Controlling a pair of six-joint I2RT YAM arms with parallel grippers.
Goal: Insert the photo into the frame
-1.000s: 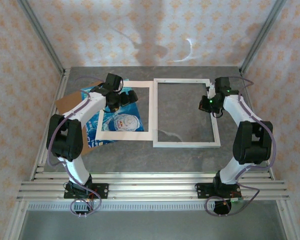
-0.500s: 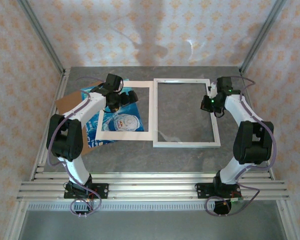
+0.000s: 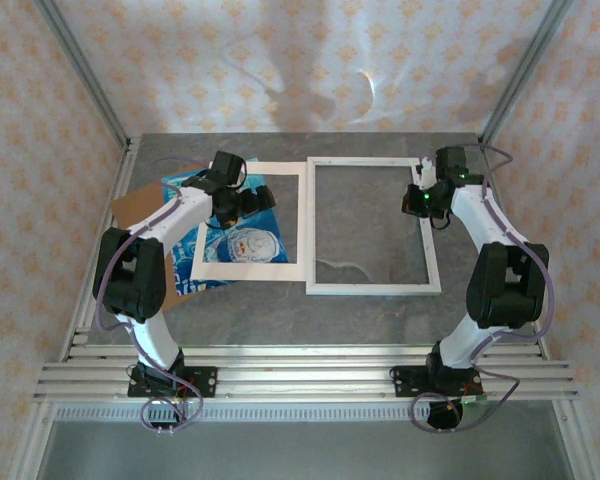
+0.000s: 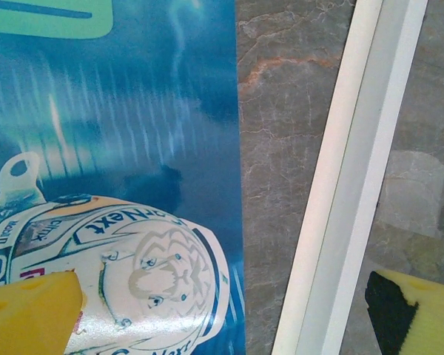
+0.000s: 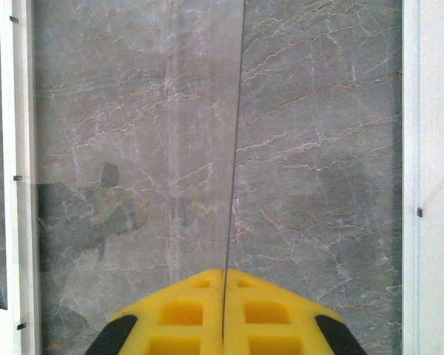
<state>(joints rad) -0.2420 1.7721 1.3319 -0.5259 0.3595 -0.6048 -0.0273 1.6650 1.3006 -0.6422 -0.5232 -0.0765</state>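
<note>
**At the table's left, the photo lies outside the frame**

The photo [image 3: 242, 243] lies flat and askew under a cream mat [image 3: 245, 267], with "Next" legible on it. The frame [image 3: 372, 288] sits just beside, long sides running away from the arms. The left gripper [image 3: 246, 203] hovers spread wide over the photo. The right gripper [image 3: 420, 200], pinched on a clear sheet [image 5: 233, 170], has edged farther back.

A teal-blue photo [image 4: 133, 133], streaked with pale lines and bearing a white-faced figure and a mint-green band, is set against a grey marble-patterned table [image 3: 380, 320] veined in white and rust. The frame [image 3: 373, 288] is white, the mat [image 3: 245, 271] cream and the backing board [image 3: 130, 207] brown. Yellow foam tips the left gripper [image 4: 222, 314] and the right gripper [image 5: 223, 310]. The walls [image 3: 40, 150] are peach with orange motifs.
</note>
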